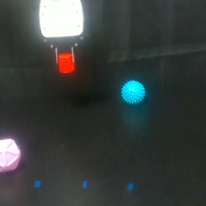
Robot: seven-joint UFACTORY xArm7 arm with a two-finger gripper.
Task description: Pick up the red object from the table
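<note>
The red object (66, 63) is a small bright red-orange stubby block, held between the two thin fingers of my gripper (65, 58) under the white gripper body at the top of the exterior view. It hangs above the black table (110, 150), with a faint dark shadow on the surface below it. The gripper is shut on the red object.
A cyan spiky ball (133, 92) lies on the table to the exterior view's right of the gripper. A pink faceted polyhedron (6, 155) sits at the left edge. Small blue marks (84, 183) dot the front of the table.
</note>
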